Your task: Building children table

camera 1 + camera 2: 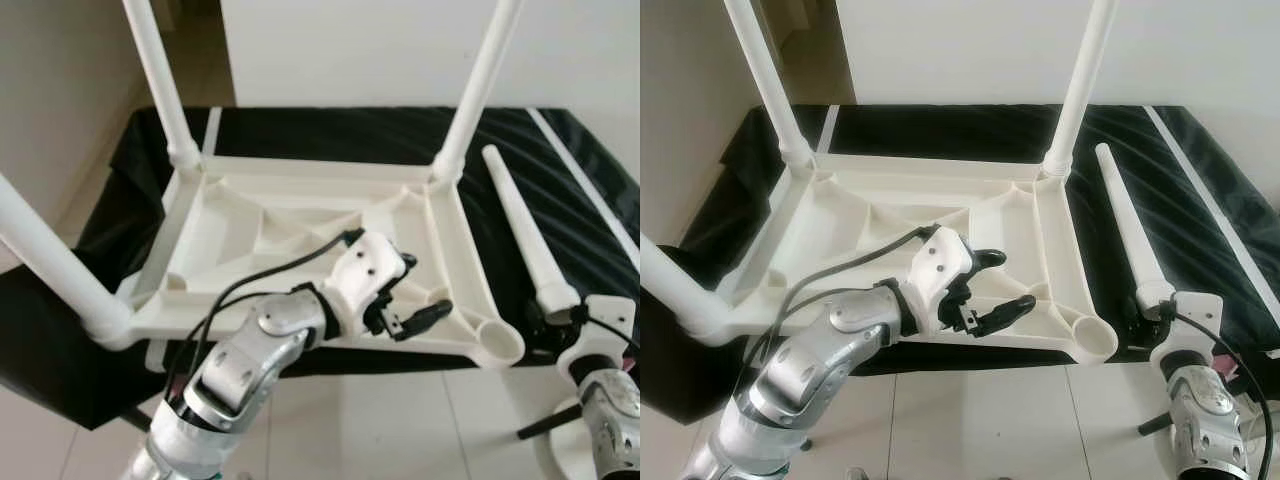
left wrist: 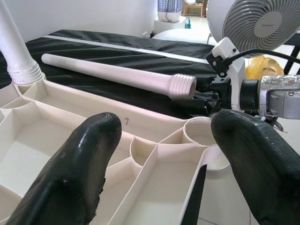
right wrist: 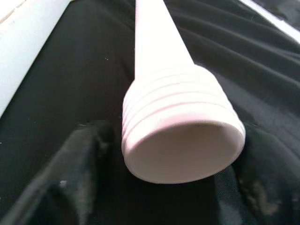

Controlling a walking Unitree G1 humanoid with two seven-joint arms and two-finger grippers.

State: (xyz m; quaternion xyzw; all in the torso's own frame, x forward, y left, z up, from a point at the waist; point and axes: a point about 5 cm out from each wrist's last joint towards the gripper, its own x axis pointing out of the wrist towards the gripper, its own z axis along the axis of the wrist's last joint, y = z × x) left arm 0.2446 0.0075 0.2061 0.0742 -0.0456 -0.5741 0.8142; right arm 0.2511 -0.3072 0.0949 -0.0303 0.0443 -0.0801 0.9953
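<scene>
The white plastic table lies upside down on a black cloth. Three legs stand screwed in: far left, far right and near left. The near right socket is empty. A loose leg lies on the cloth to the right of the table, threaded end toward me. My right gripper sits at that threaded end. My left gripper hovers open over the table's underside beside the empty socket, holding nothing.
A white fan stands on the tiled floor to my right, its base near my right arm. A white wall runs behind the cloth-covered surface. The upright legs rise high at the far corners.
</scene>
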